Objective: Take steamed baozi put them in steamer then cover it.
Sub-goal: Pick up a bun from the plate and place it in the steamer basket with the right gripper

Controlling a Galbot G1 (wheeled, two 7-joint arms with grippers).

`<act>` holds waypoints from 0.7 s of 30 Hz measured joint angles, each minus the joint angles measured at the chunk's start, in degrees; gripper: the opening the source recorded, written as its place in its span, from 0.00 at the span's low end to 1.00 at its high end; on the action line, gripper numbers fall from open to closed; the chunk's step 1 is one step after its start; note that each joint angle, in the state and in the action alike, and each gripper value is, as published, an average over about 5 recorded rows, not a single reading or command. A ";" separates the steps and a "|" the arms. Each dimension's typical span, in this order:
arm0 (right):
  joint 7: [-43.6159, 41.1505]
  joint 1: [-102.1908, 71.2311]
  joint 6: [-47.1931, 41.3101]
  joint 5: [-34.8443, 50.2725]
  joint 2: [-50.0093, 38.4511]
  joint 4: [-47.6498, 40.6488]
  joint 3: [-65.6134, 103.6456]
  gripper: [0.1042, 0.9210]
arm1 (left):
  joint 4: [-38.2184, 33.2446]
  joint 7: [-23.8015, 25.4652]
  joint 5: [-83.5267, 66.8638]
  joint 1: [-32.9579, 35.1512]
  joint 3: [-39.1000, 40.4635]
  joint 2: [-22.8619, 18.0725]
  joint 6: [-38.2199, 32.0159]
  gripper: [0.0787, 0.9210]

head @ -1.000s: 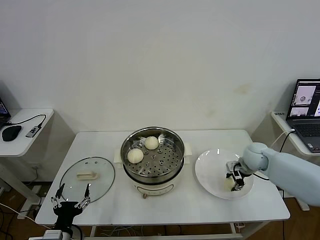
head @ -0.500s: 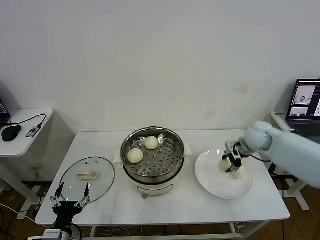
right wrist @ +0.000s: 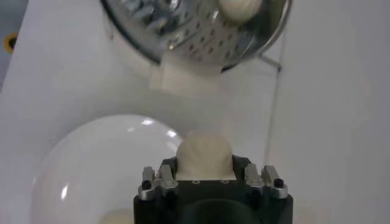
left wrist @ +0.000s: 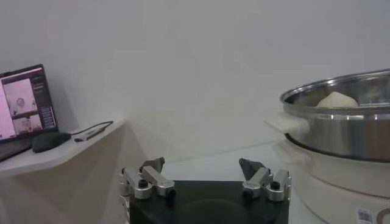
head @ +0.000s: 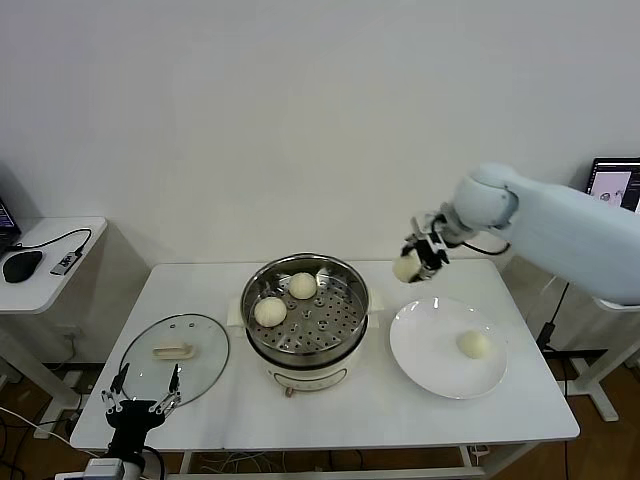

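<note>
- The left claw (head: 140, 395) sits parked at the near left edge of the table (head: 340, 420), just in front of the glass lid (head: 175, 355), its fingers spread wide and empty; it has not moved over the last second.
- The glass lid lies flat on the table beside the steamer (head: 305, 320), handle up, so the covering step is not yet done.
- The steamer stands upright at the table's middle, open side up. Two steamed baozi (head: 270, 311) rest on its perforated tray, one toward the near left, the other (head: 303, 285) toward the back.
- The right claw (head: 420, 258), which a second ago was down at the plate (head: 430, 350), has risen and swung toward the steamer. It is clenched on a third baozi (head: 407, 267), now held in the air between the steamer's right rim and the plate, above both.
- That means the pick-up has succeeded and the carry is under way; my judgement is that placing it in the tray's bare right half comes next.
- The buns are round, with no clear long axis or facing; in the right wrist view the held one (right wrist: 206, 155) bulges out between the fingers.
- One last baozi (head: 473, 344) waits on the plate's right side.
</note>
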 measured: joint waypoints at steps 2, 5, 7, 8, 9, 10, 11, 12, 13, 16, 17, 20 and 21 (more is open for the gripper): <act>0.02 0.56 0.50 0.65 2.22 -0.06 -0.81 0.59 | -0.11 0.00 0.01 0.12 -0.12 -0.04 -0.05 0.88; 0.15 0.94 1.41 1.08 5.61 -0.34 -1.95 0.59 | -0.06 0.00 0.12 0.08 -0.10 -0.18 -0.07 0.88; 0.35 0.94 2.15 1.09 7.88 -0.65 -2.54 0.59 | 0.05 0.00 0.21 -0.08 0.00 -0.33 -0.06 0.88; 0.45 0.86 2.60 1.00 9.02 -0.84 -2.82 0.59 | 0.08 0.00 0.24 -0.14 0.03 -0.42 -0.06 0.88; 0.54 0.73 3.09 0.85 10.15 -1.05 -3.11 0.59 | 0.09 0.01 0.26 -0.18 0.04 -0.51 -0.06 0.88; 0.61 0.55 3.63 0.63 11.23 -1.27 -3.43 0.59 | 0.07 0.01 0.26 -0.20 0.00 -0.59 -0.05 0.88; 0.66 0.31 4.24 0.34 12.30 -1.51 -3.78 0.59 | 0.06 0.00 0.26 -0.18 -0.07 -0.66 -0.04 0.88; 0.72 0.05 4.89 0.01 13.32 -1.75 -4.14 0.59 | 0.02 0.00 0.26 -0.14 -0.16 -0.73 -0.04 0.88; 0.79 -0.23 5.55 -0.38 14.26 -2.00 -4.49 0.59 | -0.03 0.00 0.24 -0.07 -0.26 -0.80 -0.02 0.88; 1.06 -1.14 7.81 -1.94 16.64 -2.63 -5.51 0.59 | -0.27 0.00 0.11 0.19 -0.68 -0.97 0.02 0.88; 1.15 -1.44 8.64 -2.57 17.29 -2.83 -5.84 0.59 | -0.33 0.00 0.03 0.27 -0.82 -1.00 0.03 0.88; 1.33 -2.25 11.33 -4.50 18.97 -3.44 -6.68 0.59 | -0.41 -0.01 -0.13 0.37 -1.24 -1.05 0.05 0.88; 1.39 -2.47 12.27 -5.11 19.47 -3.65 -6.90 0.59 | -0.41 -0.01 -0.15 0.37 -1.33 -1.11 0.05 0.88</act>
